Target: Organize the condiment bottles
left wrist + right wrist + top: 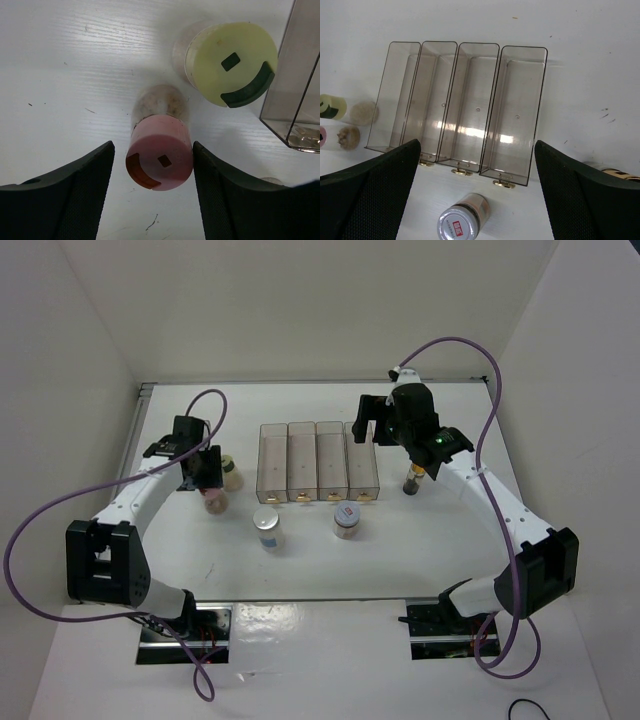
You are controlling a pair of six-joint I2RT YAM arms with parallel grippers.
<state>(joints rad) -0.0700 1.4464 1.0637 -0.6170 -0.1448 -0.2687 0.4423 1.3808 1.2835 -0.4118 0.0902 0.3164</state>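
Pink-capped bottle point(160, 160) stands on the table point(300, 575) left of the bins point(318, 462), between the spread fingers of the left gripper point(152, 152). Left arm reaches forward, wrist low. Yellow-capped bottle point(227, 62) is just behind. Right arm is extended, right gripper point(476, 147) wide open, hovering over the bins' right end. Dark bottle point(412, 480) stands under its wrist.

I read this as a robotics lab cell from my station; plain white panels point(300, 310) box in a white table point(230, 560) on three sides. Purple cables point(455, 339) loop loose off the bolted arms point(140, 495); a metal strip point(145, 390) edges the tabletop.
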